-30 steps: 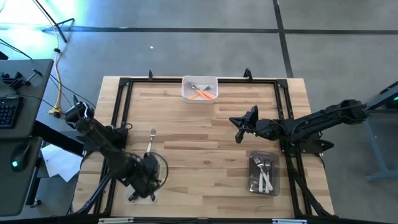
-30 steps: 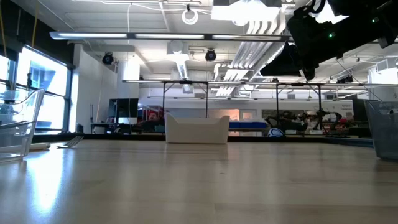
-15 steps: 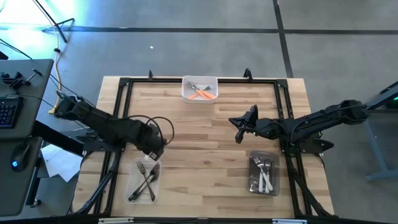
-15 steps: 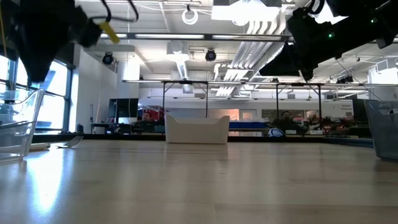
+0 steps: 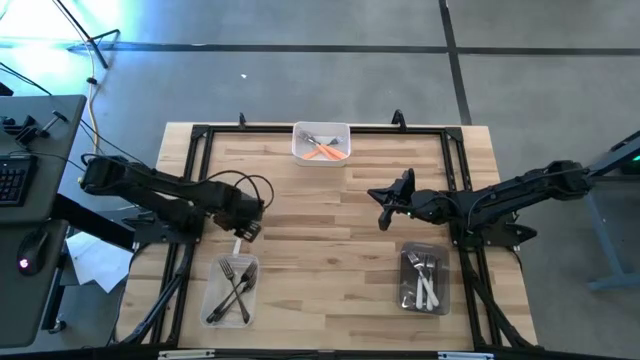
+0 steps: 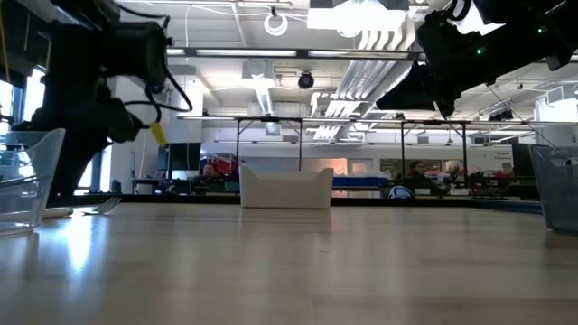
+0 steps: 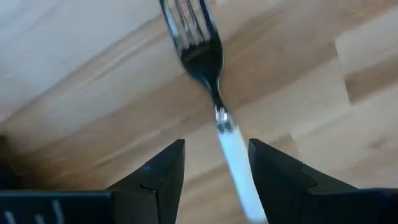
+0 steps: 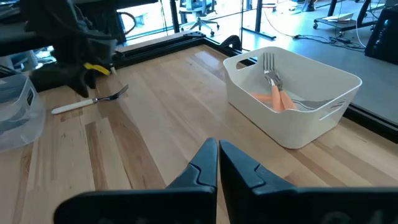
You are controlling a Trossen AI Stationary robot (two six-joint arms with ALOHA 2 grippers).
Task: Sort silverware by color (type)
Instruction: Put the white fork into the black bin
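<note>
A white-handled fork lies flat on the wooden table, left of centre. My left gripper points down over it. It is open, with one finger on each side of the white handle, and I see no touch. The right wrist view shows the same fork under the left gripper. In the high view only the handle's end shows below the left gripper. My right gripper hangs shut above the table, right of centre, holding nothing.
A white tray at the far edge holds orange-handled forks. A clear tray at the near left holds dark forks. Another clear tray at the near right holds white-handled forks. A black frame runs round the table.
My left gripper has swung from above the near-left clear tray toward the table's far edge and come down over the white-handled fork. The dark forks in that tray now show. The fork has not moved.
</note>
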